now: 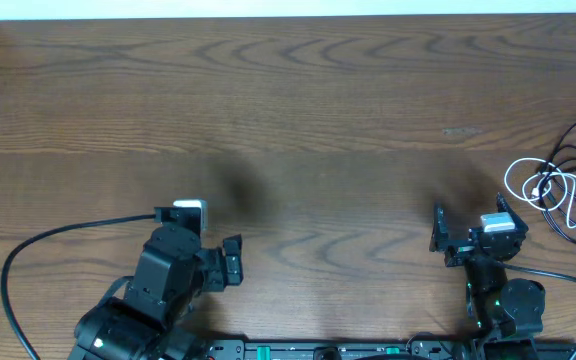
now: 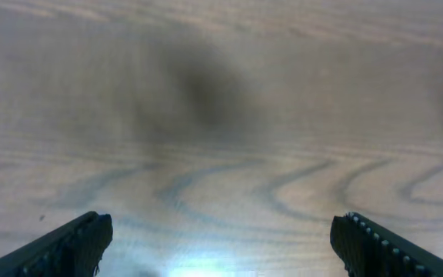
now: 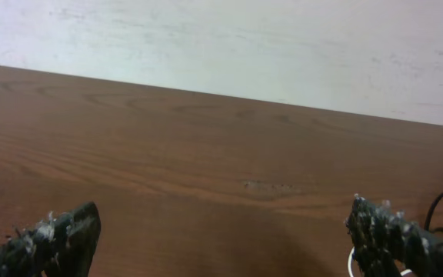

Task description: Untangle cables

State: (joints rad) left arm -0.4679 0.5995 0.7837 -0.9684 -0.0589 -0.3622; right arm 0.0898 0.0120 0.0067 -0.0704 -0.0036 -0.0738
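Since the cables (image 1: 558, 190) lay looped together just to the right of the right end effector (image 3: 223, 211) and slightly ahead of it, that arm was judged much the nearer, with the white cord (image 1: 541, 190) forming the bundle's closest loop. Its fingers stood wide apart, holding nothing. The left end effector (image 2: 221, 227), equally spread and empty, hung over the surface (image 1: 318, 120) well to the left of the right end effector

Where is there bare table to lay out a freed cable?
Free: the middle and far table, from the left edge across to the cables; also the strip between left gripper and right gripper. Crowded: the right edge, where the cables lie looped, beside the right gripper.
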